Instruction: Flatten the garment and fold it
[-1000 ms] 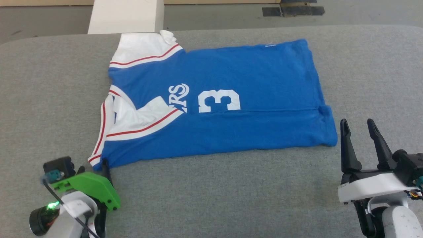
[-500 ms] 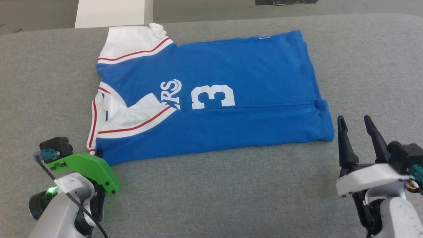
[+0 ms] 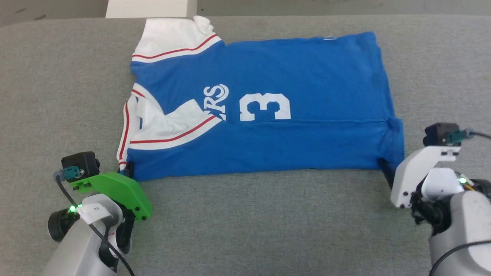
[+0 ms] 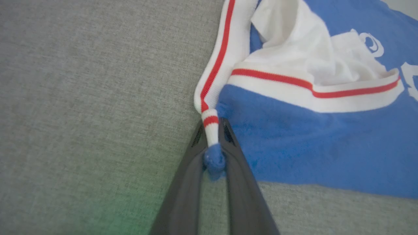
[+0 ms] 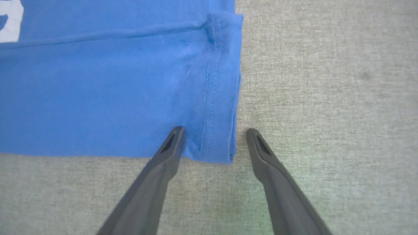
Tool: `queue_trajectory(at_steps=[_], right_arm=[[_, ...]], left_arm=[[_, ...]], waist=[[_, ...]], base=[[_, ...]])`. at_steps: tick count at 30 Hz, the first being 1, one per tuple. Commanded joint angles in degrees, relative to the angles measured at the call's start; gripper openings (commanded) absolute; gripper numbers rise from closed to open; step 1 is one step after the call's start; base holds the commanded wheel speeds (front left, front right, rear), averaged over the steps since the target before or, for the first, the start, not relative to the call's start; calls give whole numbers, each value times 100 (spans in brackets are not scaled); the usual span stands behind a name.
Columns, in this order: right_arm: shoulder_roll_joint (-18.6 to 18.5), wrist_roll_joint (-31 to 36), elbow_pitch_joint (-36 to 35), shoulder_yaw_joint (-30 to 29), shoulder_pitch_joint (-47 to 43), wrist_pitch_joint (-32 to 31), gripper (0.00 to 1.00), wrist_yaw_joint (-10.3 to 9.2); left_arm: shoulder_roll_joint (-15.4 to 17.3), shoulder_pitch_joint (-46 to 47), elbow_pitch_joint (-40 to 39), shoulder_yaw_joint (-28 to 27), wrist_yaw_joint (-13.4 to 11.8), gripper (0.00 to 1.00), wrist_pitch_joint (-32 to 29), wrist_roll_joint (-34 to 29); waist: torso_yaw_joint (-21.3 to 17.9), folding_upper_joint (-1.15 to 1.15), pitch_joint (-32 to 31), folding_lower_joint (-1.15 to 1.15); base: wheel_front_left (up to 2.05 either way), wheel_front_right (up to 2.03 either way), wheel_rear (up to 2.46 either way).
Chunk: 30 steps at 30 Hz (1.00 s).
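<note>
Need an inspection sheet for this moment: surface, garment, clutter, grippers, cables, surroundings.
Surface: grey fabric-covered table, flat under the work.
Job's things: garment lies spread out, its near long edge folded over along a crease just below the printed 3, and rumpled at its white, red-striped left end.
Clutter: nothing seen.
Grippers: left gripper shut on the garment's near left corner. Right gripper open, fingers straddling the near right hem corner.
Cables: black cable loops off the left wrist. Second cable at the right wrist camera. Neither touches the garment.
Surroundings: pale block and grey floor beyond the far edge.
</note>
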<state>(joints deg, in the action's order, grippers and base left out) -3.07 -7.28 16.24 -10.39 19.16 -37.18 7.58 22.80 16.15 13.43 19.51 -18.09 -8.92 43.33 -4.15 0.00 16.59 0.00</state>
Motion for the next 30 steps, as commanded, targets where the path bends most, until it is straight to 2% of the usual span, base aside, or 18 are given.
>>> queue_trajectory(at_steps=[1, 2, 5, 10, 14, 19, 24, 27, 30], right_arm=[[18, 36, 32, -31, -22, -354, 33, -9], [18, 69, -48, -47, -21, -545, 0, -9], [19, 77, -343, -55, -77, -775, 0, -9], [19, -215, -1056, -111, -449, -493, 0, -9], [19, -397, -1755, -216, -998, -416, 0, -9], [19, -560, -2455, -350, -1795, -638, 0, -9], [19, -733, -2392, -479, -2330, -680, 0, -9], [19, -839, -2109, -435, -2470, -455, 0, -9], [19, -985, -1685, -317, -2471, -66, 0, -9]], left_arm=[[-47, 93, 67, 29, 53, 0, 65, -80], [-56, 111, 94, 43, 75, 0, 112, -99], [-50, 125, 168, 77, 122, 0, 289, -185], [103, -20, 169, 71, 73, 0, 522, -345], [350, -426, -142, 22, -86, 0, 457, -388], [635, -1166, -780, -21, -413, 0, 142, -349], [752, -1856, -1339, 7, -725, 0, -247, -221], [736, -2022, -1441, 53, -731, 0, -258, -192], [655, -2013, -1323, 120, -633, 0, -167, -180]], waist=[[64, 0, 39, 0], [78, 0, 36, 0], [99, 0, -29, 0], [100, 0, -309, 0], [52, 0, -551, 0], [-6, 0, -680, 0], [-39, 0, -645, 0], [-23, 0, -598, 0], [-25, 0, -562, 0]], base=[[0, 0, 0], [0, 0, 0], [0, 0, 0], [0, 0, 0], [0, 0, 0], [0, 0, 0], [0, 0, 0], [0, 0, 0], [0, 0, 0]])
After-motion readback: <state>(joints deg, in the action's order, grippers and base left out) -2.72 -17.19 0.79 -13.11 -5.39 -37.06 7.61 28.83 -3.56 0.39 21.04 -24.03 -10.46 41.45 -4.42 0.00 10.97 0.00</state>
